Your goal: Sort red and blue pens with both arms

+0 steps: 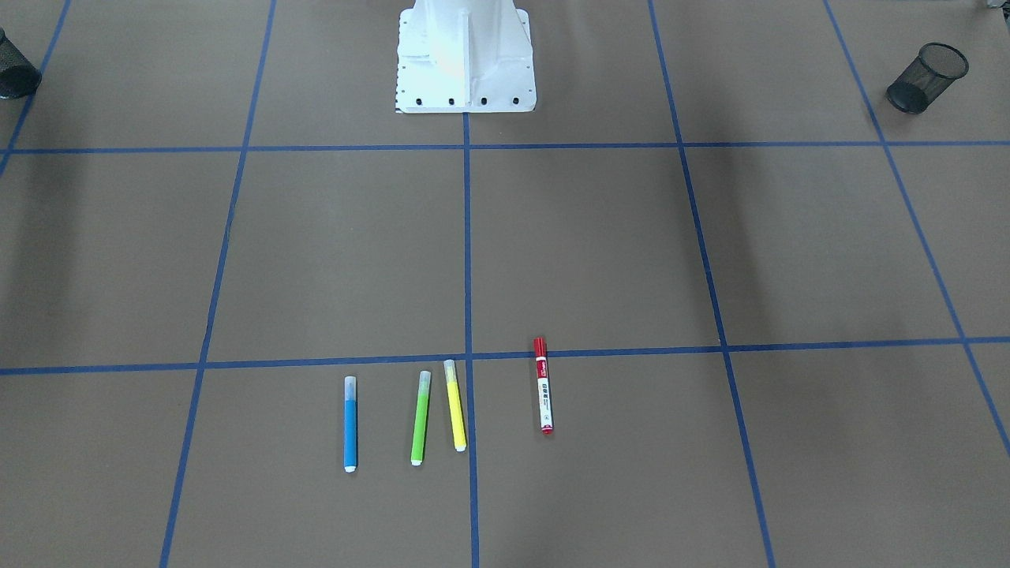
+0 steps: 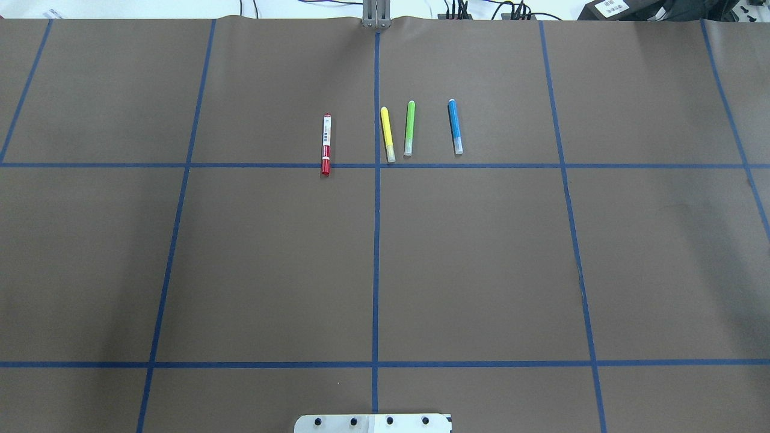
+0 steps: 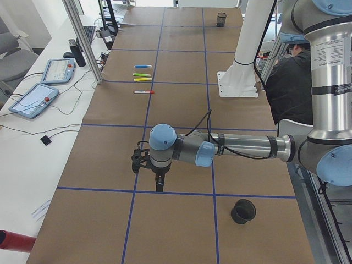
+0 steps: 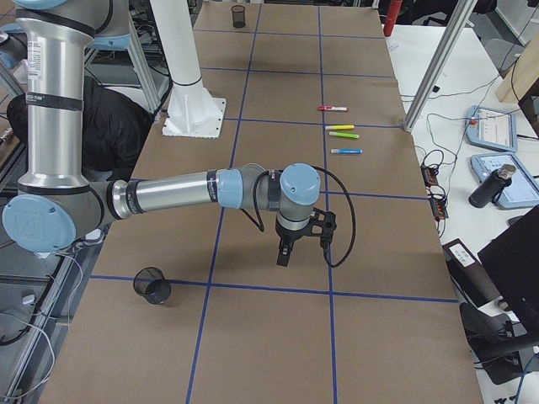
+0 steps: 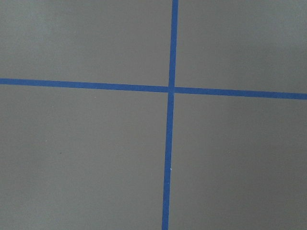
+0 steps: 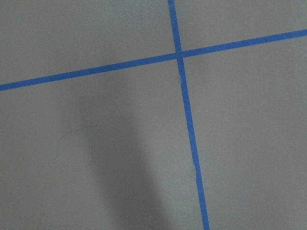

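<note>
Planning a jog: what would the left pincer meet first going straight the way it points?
The left pincer points down; it would probably meet bare brown table paper near a blue tape crossing, with nothing else in line.

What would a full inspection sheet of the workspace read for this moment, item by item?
Surface: brown paper marked with a blue tape grid.
Job's things: red marker lies across a tape line; blue marker lies at the row's other end; neither is held.
Clutter: yellow marker and green marker lie between them; a black mesh cup stands near one table end and a second cup near the other.
Grippers: left pincer and right pincer hang over bare paper, far from the markers; whether they are open or shut cannot be told.
Cables: black cable loops at the left wrist, and another at the right.
Surroundings: tablets on a side bench; a person behind the robot.
</note>
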